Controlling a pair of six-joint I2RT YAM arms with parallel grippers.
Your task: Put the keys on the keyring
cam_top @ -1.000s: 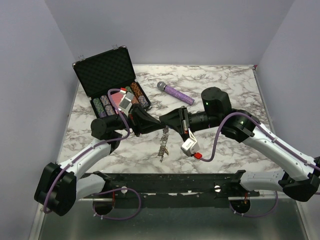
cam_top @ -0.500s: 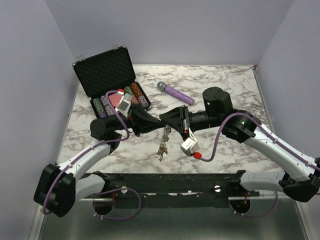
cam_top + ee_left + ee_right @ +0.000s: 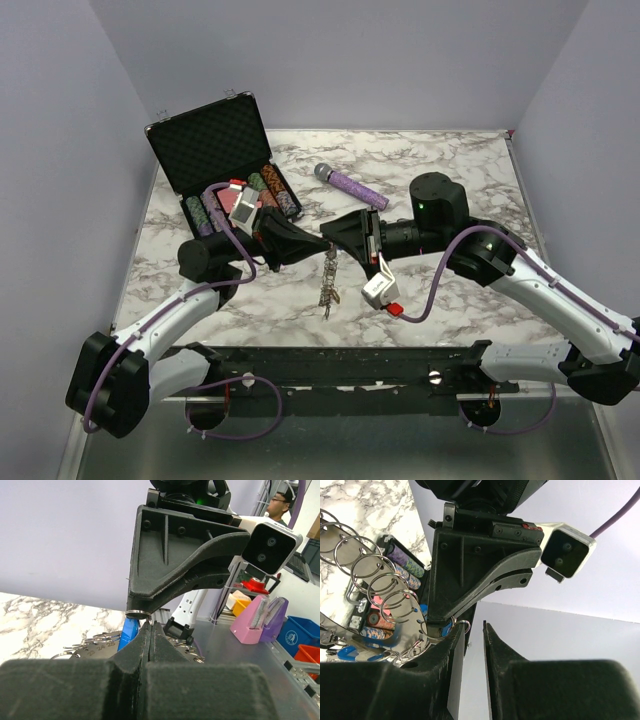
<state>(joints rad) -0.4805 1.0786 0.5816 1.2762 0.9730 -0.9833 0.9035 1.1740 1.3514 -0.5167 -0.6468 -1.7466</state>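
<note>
My two grippers meet above the middle of the table. The keyring [image 3: 326, 290], a silvery ring carrying several small split rings, hangs straight down from where they meet. My left gripper [image 3: 320, 250] is shut, pinching a thin wire loop of the keyring at its tips [image 3: 151, 626]. The keyring's numbered metal band [image 3: 95, 647] and a blue-capped key [image 3: 129, 634] hang just behind it. My right gripper [image 3: 333, 241] faces it, jaws a little apart [image 3: 474, 627] with nothing between them. A small split ring [image 3: 462, 625] sits against its left fingertip. The keyring's split rings [image 3: 375, 575] and blue key caps [image 3: 424, 611] show behind.
An open black case [image 3: 215, 140] with rows of poker chips [image 3: 245, 200] stands at the back left, close behind my left wrist. A purple microphone [image 3: 352, 186] lies behind the grippers. The marble table [image 3: 470, 170] ends at grey walls on three sides.
Both grippers have shifted slightly while staying tip to tip; the left wrist has edged back toward the case. The keyring still hangs below them.
</note>
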